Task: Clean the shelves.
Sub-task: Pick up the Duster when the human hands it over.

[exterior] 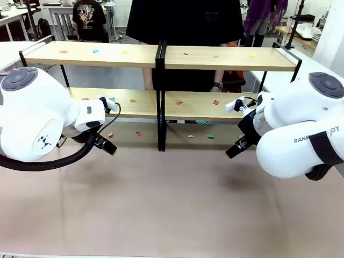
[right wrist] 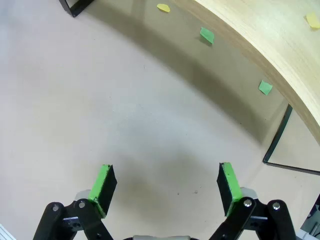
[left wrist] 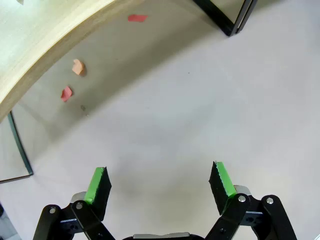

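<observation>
Reading from the near edge, the left gripper (left wrist: 160, 182) and the right gripper (right wrist: 165, 185) are found low over the table (exterior: 172, 215), one at each side and both directed toward the far side. On each, the green pads (left wrist: 95, 185) are spread fully apart; nothing is held between them and nothing is touched. The step in hand is judged to be the approach, since no litter has yet been picked up. Just beyond the left gripper, a red scrap (left wrist: 66, 93) and an orange scrap (left wrist: 77, 67) lie on the tabletop beneath the lower board. Ahead of the right gripper, a green scrap (right wrist: 206, 34) lies in the matching position, with more scraps beside it. The shelves (exterior: 107, 54) stand across the far part of the table as two racks set side by side, their black frames meeting at the centre. Further coloured scraps are scattered on the lower and upper boards. A person (exterior: 185, 21) stands behind the shelves at the far side. For the next move, both grippers should be moved away from the scraps, out to the left and right sides. As the pieces appear thin and flat, the pads would later likely need to be brought down to the surface before being closed, with care taken to avoid the lower board.
</observation>
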`<state>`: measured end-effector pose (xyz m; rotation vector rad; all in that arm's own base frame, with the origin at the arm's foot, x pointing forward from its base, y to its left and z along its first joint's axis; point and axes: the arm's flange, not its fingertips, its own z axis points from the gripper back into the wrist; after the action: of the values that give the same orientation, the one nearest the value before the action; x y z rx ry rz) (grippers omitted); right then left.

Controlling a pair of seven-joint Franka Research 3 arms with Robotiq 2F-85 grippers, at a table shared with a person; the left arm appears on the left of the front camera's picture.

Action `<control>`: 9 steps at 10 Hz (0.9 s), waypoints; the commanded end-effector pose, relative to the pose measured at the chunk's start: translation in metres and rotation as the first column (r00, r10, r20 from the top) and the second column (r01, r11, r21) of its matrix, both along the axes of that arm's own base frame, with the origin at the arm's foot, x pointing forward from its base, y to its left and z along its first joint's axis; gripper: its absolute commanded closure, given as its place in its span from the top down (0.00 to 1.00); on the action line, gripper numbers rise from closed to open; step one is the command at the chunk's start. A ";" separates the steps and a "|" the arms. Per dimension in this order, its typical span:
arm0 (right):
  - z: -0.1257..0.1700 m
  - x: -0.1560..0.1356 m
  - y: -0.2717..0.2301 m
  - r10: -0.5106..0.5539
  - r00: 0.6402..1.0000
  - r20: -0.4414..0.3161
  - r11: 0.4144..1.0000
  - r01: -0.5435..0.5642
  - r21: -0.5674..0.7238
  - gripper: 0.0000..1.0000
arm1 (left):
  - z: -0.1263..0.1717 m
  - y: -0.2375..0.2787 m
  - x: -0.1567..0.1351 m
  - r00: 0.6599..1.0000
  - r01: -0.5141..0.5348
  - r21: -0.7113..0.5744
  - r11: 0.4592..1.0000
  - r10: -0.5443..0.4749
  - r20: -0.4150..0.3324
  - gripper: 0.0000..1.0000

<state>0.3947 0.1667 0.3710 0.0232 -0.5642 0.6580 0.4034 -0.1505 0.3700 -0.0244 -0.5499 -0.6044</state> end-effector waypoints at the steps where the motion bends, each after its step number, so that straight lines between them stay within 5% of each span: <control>1: 0.000 0.000 0.000 0.000 1.000 0.000 1.000 0.000 0.000 1.00 | 0.000 0.000 0.000 1.000 0.000 0.000 1.000 0.000 0.000 1.00; 2: 0.038 -0.018 -0.018 0.068 0.997 0.027 0.997 -0.068 0.022 1.00 | 0.033 0.027 -0.011 0.993 0.114 -0.077 0.991 -0.116 -0.019 1.00; 3: 0.080 -0.035 -0.047 0.108 0.993 0.039 0.994 -0.109 0.027 1.00 | 0.070 0.057 -0.029 0.990 0.117 -0.127 0.985 -0.126 -0.062 1.00; 5: 0.154 -0.056 -0.106 0.217 0.976 -0.009 0.960 -0.212 0.185 1.00 | 0.133 0.126 -0.055 0.977 0.212 -0.301 0.930 -0.211 0.036 1.00; 7: 0.182 -0.069 -0.141 0.266 0.964 0.005 0.927 -0.257 0.271 1.00 | 0.167 0.182 -0.066 0.922 0.385 -0.393 0.835 -0.369 0.118 1.00; 9: 0.200 -0.068 -0.169 0.287 0.957 0.036 0.904 -0.283 0.321 1.00 | 0.193 0.215 -0.064 0.903 0.424 -0.507 0.751 -0.392 0.175 1.00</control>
<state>0.3105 0.0004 0.5737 0.4027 -0.6578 0.8294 0.3172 0.0679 0.5613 -0.6123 -0.7921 -0.8633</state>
